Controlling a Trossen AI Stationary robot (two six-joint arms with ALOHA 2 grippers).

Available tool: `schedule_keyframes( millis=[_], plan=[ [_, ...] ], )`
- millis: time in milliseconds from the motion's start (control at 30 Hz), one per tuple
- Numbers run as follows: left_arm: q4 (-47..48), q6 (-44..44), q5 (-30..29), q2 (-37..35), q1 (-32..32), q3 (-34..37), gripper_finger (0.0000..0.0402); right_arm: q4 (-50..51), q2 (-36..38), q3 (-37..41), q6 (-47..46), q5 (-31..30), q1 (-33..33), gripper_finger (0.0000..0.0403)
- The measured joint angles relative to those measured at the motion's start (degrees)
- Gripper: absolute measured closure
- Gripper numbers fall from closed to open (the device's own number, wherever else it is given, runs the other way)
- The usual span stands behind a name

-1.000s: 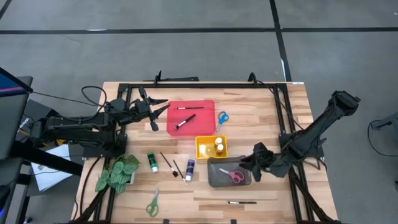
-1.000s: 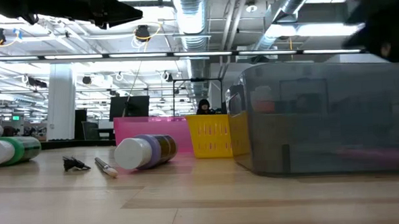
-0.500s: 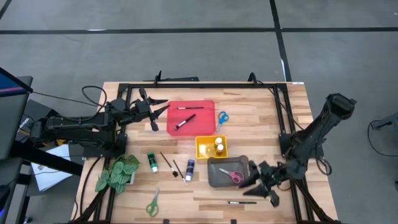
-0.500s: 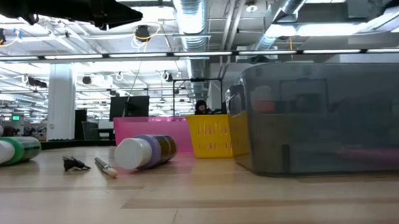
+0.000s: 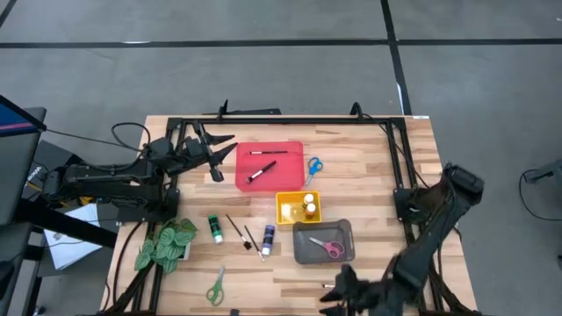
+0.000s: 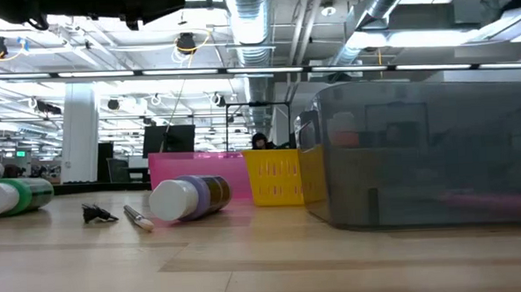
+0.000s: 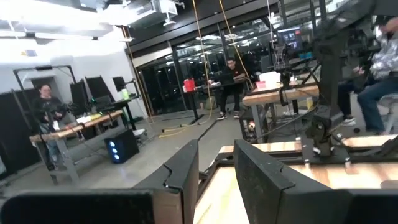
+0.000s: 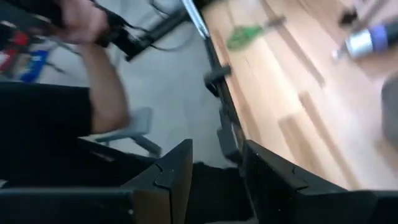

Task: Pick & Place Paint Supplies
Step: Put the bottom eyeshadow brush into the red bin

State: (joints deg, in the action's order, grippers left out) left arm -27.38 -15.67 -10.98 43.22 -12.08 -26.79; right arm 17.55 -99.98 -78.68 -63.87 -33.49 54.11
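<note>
Right gripper [image 5: 338, 296]: it is hanging low at the bottom edge of the high view, just below the grey tray; its two dark fingers [image 8: 171, 171] are standing apart with nothing between them.
Left gripper [image 5: 219, 158]: it is waiting in the upper left of the high view, beside the red tray; its fingers [image 7: 186, 168] are standing slightly apart on empty air.
Flat red tray [image 5: 290, 175]: it is lying at upper centre, holding two thin dark-handled paintbrushes [image 5: 262, 171].
Blue-handled scissors [image 5: 313, 165]: they are lying just right of the red tray.
Small yellow tray [image 5: 285, 208]: it is sitting below the red tray, holding small paint bottles [image 5: 308, 207].
Grey plastic tray [image 5: 303, 250]: it is sitting below the yellow one, holding pink-handled scissors [image 5: 332, 249].
Green-capped paint bottle [image 5: 214, 228]: it is lying left of centre on the wooden table [image 5: 369, 167].
Purple paint bottle [image 5: 267, 238]: it is lying right of two loose brushes [image 5: 239, 231].
Green-handled scissors [image 5: 215, 287]: they are lying at the lower left.
Loose paintbrush [image 5: 327, 285]: it is lying near the bottom edge, mostly hidden by the right gripper.
Leafy green fake plant [image 5: 165, 243]: it is lying at the table's left edge.
</note>
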Motion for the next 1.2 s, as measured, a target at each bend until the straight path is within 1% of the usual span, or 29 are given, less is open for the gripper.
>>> schedule_keyframes(
  millis=[100,167,233,367,467,533,667,833,933,1067,1200],
  plan=[
    [1.55,5.66,0.02,0.0,0.05,0.0,0.0307,8.77,-5.82,-7.76,-7.42,-1.59,1.94,0.0267],
    [3.04,8.92,0.05,0.02,0.42,0.0,0.0307,12.0,-9.31,-11.64,-10.67,-2.01,3.0,0.0267],
    [3.47,10.28,0.04,0.34,1.19,0.0,0.0307,14.9,-12.91,-14.91,-12.57,-1.42,3.8,0.0267],
    [3.77,11.97,0.26,0.44,3.49,0.02,0.0307,21.42,-20.08,-19.94,-13.2,4.01,4.47,0.0267],
    [3.36,12.1,0.24,0.46,5.79,0.02,0.0307,28.53,-24.45,-22.71,-12.2,8.64,4.2,0.0267],
    [2.15,12.09,0.24,0.44,7.25,0.02,0.0307,31.76,-26.54,-23.8,-12.09,10.16,3.87,0.0267],
    [1.62,11.64,0.24,0.44,9.18,0.02,0.0307,34.17,-28.1,-25.35,-8.11,10.7,2.81,0.0267],
    [1.45,11.58,0.14,0.44,9.38,0.02,0.0307,35.2,-28.07,-25.5,0.02,10.48,0.08,0.0267],
    [1.47,11.53,-0.04,0.44,9.38,0.02,0.0307,38.56,-28.07,-25.49,2.58,10.25,-1.68,0.0271],
    [1.49,11.49,-0.04,0.44,9.38,0.02,0.0307,42.26,-28.07,-25.46,5.74,7.97,-2.96,0.0283],
    [1.56,11.47,-0.02,0.44,9.35,0.02,0.0307,43.26,-28.07,-25.32,8.62,6.04,-2.91,0.0292]
  ],
)
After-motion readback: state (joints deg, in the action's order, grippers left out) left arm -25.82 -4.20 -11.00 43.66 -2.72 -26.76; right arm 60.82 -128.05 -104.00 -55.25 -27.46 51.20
